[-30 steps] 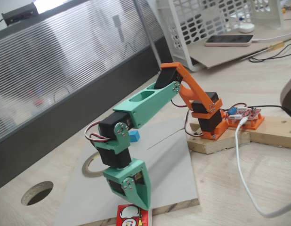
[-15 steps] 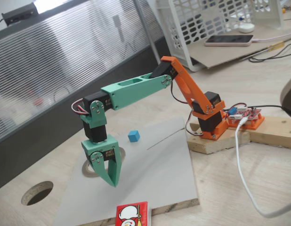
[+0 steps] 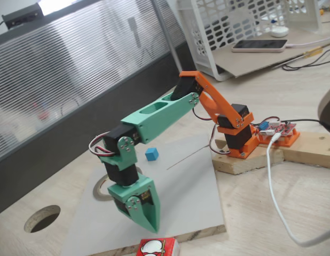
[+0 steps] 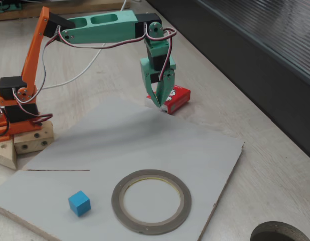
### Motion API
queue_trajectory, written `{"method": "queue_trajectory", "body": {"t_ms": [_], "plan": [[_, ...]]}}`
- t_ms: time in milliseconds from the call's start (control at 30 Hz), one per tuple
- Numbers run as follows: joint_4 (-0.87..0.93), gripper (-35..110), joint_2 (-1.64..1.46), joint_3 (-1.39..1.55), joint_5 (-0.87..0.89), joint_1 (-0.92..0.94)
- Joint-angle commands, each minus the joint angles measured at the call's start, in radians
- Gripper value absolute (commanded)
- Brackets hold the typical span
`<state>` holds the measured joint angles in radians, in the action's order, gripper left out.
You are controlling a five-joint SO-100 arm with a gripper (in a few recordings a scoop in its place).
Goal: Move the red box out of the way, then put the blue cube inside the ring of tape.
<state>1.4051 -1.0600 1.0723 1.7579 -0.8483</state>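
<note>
Your gripper (image 4: 160, 103) points down with its fingers drawn together at the tips, holding nothing, just beside the red box (image 4: 173, 99) at the grey board's (image 4: 145, 140) edge. The box lies flat off the board; its printing is unreadable. Your blue cube (image 4: 79, 203) sits on the board beside the ring of tape (image 4: 151, 201), not touching it.
</note>
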Motion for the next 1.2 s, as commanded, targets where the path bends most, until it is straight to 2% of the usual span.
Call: {"method": "queue_trajectory", "body": {"t_ms": [0,100,167,400,767,1000,1167], "plan": [[-0.008,0,-0.012,-0.023,0.006,-0.143],[-0.008,0,-0.012,-0.023,0.006,-0.199],[-0.008,0,-0.012,-0.023,0.006,-0.175],[-0.008,0,-0.055,-0.025,-0.002,0.29],[0.003,0,-0.101,-0.018,0.006,0.884],[0.012,0,-0.103,-0.011,0.006,1.06],[0.16,0,-0.103,-0.011,0.006,1.135]]}}
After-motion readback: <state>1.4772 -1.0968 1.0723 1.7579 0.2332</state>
